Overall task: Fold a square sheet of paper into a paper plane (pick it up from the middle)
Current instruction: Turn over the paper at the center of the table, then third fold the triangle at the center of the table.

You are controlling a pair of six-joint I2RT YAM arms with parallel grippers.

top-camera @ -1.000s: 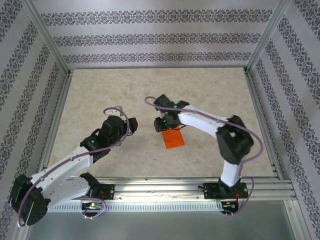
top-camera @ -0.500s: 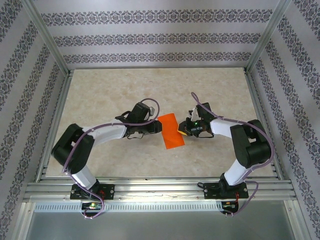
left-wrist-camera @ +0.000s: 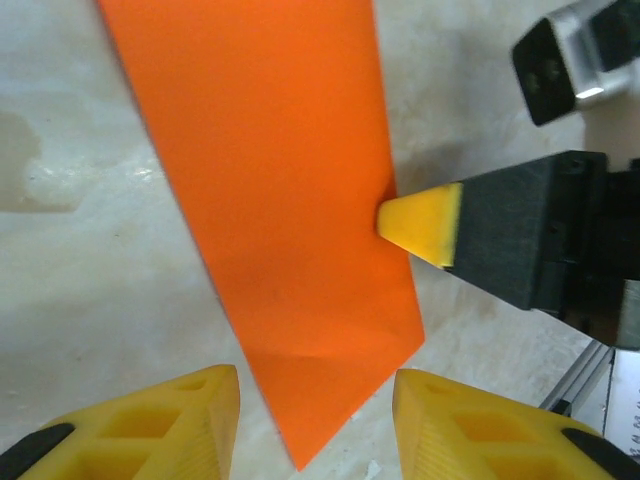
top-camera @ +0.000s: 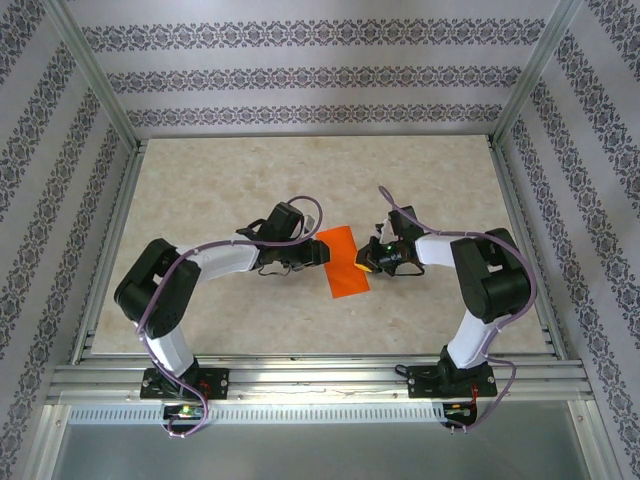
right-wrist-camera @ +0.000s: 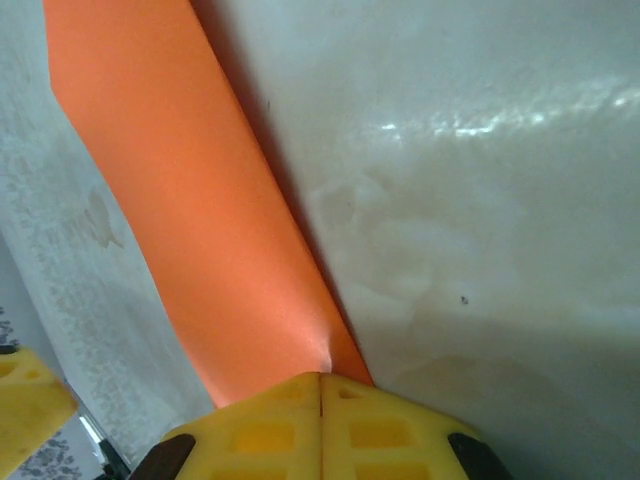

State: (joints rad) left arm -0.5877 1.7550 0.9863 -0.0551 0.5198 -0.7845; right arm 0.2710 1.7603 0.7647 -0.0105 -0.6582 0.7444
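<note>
Item: sheet of paper, bright orange, folded to a narrow oblong, lying at the middle of the table.

Right gripper: at the sheet's right long edge, jaws closed together on that edge. In the right wrist view the paper puckers where it enters the yellow fingertips.

Left gripper: at the sheet's left side, jaws partly apart and holding nothing. In the left wrist view one corner of the sheet lies between its fingers.
</note>
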